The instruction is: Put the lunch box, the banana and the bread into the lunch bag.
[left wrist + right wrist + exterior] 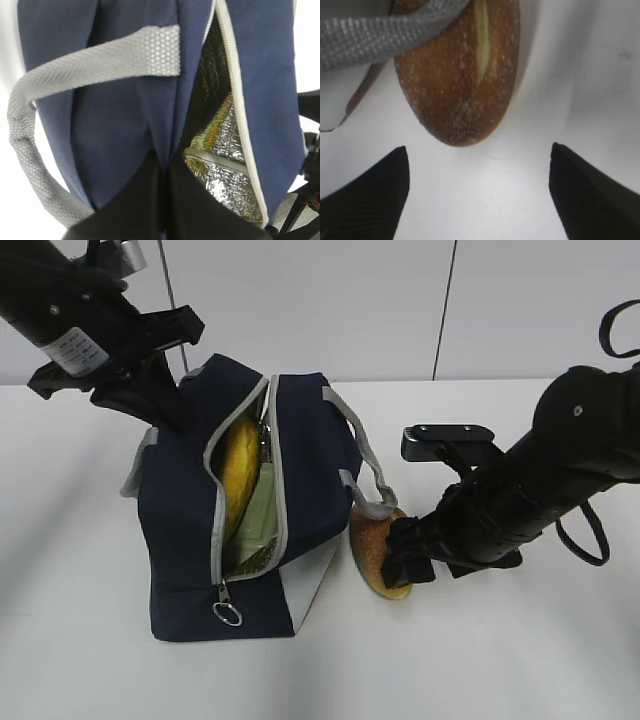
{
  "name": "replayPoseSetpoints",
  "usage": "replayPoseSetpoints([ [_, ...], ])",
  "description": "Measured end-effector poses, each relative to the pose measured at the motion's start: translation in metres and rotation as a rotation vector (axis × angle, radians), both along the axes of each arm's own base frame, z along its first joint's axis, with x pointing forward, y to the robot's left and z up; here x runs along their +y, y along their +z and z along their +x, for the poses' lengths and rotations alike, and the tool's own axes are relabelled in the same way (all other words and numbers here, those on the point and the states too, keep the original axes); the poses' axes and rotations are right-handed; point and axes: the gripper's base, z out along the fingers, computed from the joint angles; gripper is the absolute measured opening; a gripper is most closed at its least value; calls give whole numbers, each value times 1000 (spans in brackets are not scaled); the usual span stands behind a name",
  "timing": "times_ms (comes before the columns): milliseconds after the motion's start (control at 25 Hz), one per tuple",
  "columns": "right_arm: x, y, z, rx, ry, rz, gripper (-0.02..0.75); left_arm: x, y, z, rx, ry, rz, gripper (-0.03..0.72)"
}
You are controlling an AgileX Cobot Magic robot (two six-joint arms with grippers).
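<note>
The lunch bag (200, 540) stands on the white worktop (480, 660), left of centre in the exterior view, its zipper open in a long slit with the ring pull (229, 614) hanging at the near end. Through the slit the banana (240, 475) shows as a yellow curve, part of it hidden by the navy fabric. Beneath it lies the lunch box (258, 510), only its pale green lid visible. In the left wrist view the silver lining (220, 170) fills the opening and the contents are hard to make out. The bread (375, 550) lies on the worktop just beside the bag at its 3 o'clock side, under a grey handle (372, 475) that crosses its top; its near part is covered by the arm in the exterior view.

The left claw (165, 400) sits at the bag's 11 o'clock corner, pressed together on the fabric near the zipper's far end. The right claw (479, 195) is spread wide, its two tips (375, 195) apart, holding nothing, with the bread's rounded end at 12 o'clock from the gap.
</note>
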Motion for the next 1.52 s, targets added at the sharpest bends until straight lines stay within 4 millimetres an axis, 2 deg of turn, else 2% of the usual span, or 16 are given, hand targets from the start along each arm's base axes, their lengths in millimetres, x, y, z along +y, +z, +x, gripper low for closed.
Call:
replayPoseSetpoints([
  [320, 9, 2, 21, -49, 40, 19, 658, 0, 0, 0, 0, -1, 3, -3],
  [760, 20, -19, 41, -20, 53, 39, 656, 2, -1, 0, 1, -7, 23, -3],
  [840, 20, -22, 40, 0, 56, 38, 632, 2, -1, 0, 1, -7, 23, -3],
  [1000, 20, -21, 39, 5, 61, 39, 535, 2, -1, 0, 1, -7, 24, -3],
  [1240, 16, -3, 36, -31, 108, 11, 505, 2, -1, 0, 2, -8, 24, -3],
  [1360, 6, 12, 33, -46, 114, -30, 503, 2, -1, -1, 2, -8, 26, -3],
  [1520, -19, 27, 29, -17, 89, -148, 502, 2, -1, -1, 6, -10, 27, -3],
])
